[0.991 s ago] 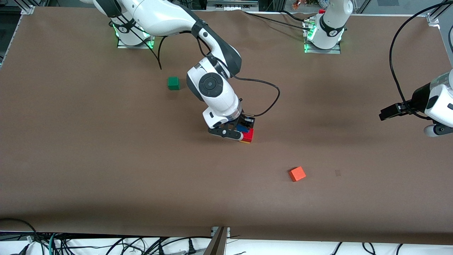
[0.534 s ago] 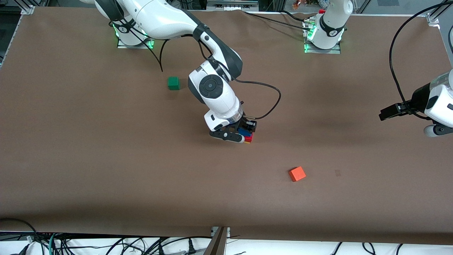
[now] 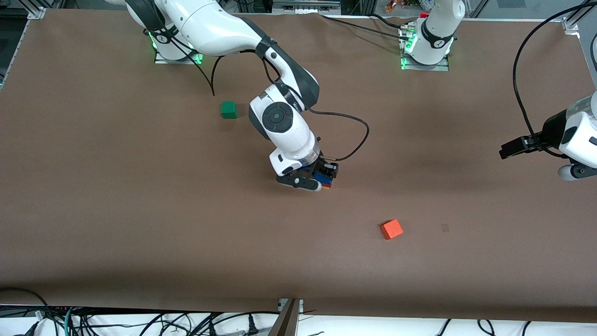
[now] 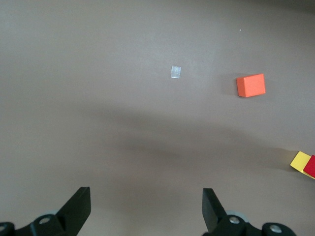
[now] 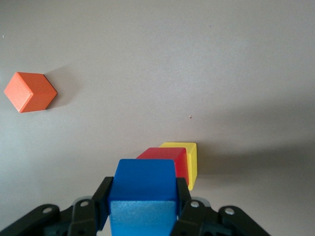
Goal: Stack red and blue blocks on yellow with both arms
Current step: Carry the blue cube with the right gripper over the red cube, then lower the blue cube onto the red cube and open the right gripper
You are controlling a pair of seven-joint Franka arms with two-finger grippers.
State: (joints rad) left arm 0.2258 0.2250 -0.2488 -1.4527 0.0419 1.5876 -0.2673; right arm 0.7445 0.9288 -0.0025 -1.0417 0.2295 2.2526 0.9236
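Right claw gripping level blue block

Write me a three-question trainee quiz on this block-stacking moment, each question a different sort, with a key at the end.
1. True or false: the right gripper is shut on the blue block.
2. Which cube lies directly under the red block? A green, B yellow, C orange-red.
3. Fill in: the left gripper waits at its own end of the table, its fingers ____ and empty.

Key
1. True; it holds the blue block just over the red one.
2. B, the yellow cube. The orange-red cube lies apart, nearer the front camera; the green cube lies farther.
3. open
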